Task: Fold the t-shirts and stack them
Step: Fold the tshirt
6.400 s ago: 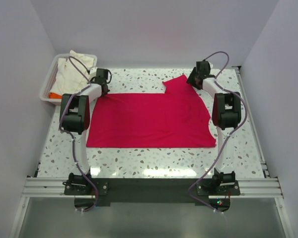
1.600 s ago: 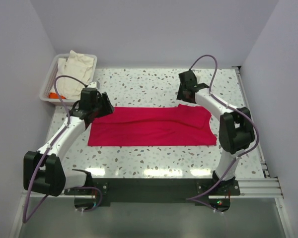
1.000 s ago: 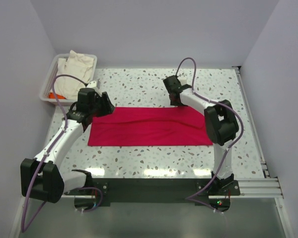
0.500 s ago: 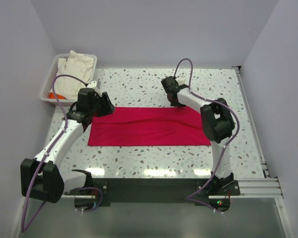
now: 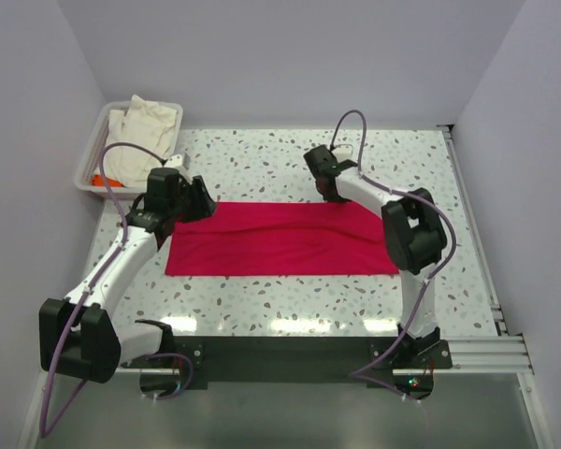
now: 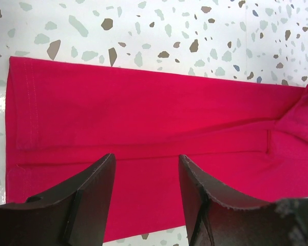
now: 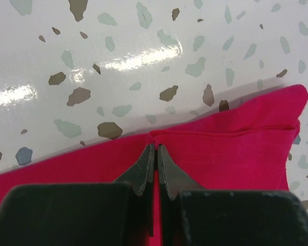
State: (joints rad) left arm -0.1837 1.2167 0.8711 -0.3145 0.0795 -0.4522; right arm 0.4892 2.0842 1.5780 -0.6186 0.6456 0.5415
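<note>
Right end effector (image 7: pixel 155 149) slid left, pinching the red t-shirt (image 5: pixel 279 241).

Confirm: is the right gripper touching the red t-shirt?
Touching. The right wrist view shows the right gripper with its fingertips shut together on the far edge of the red t-shirt, where the cloth creases up to meet them.

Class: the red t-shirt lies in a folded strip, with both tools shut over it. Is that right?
Not quite: only the right tool is shut; the left tool is open over the red t-shirt, as the left wrist view shows.
</note>
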